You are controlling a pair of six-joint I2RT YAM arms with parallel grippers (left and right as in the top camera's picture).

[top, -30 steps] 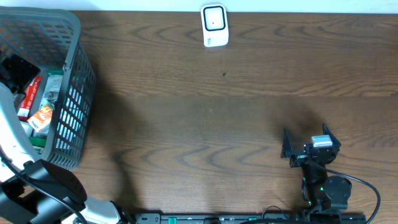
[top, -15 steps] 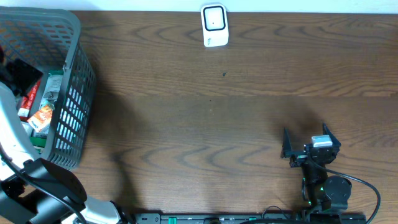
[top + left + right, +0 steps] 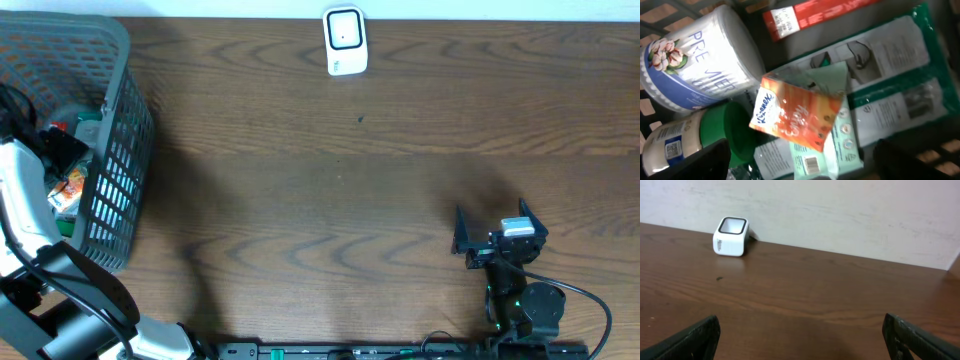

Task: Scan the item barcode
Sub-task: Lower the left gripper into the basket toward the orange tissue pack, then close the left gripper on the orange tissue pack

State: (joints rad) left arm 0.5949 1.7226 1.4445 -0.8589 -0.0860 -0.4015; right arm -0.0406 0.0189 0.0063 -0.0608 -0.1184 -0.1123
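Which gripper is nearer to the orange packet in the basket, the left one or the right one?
Left. The left gripper hangs open just above the orange packet inside the basket; the right gripper is far off, across the table.

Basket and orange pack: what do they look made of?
Basket: probably moulded plastic, matte grey, judging by its slotted lattice wall and thick smooth rim.
Orange pack: looks like thin glossy film, creased and catching highlights; could be coated paper.
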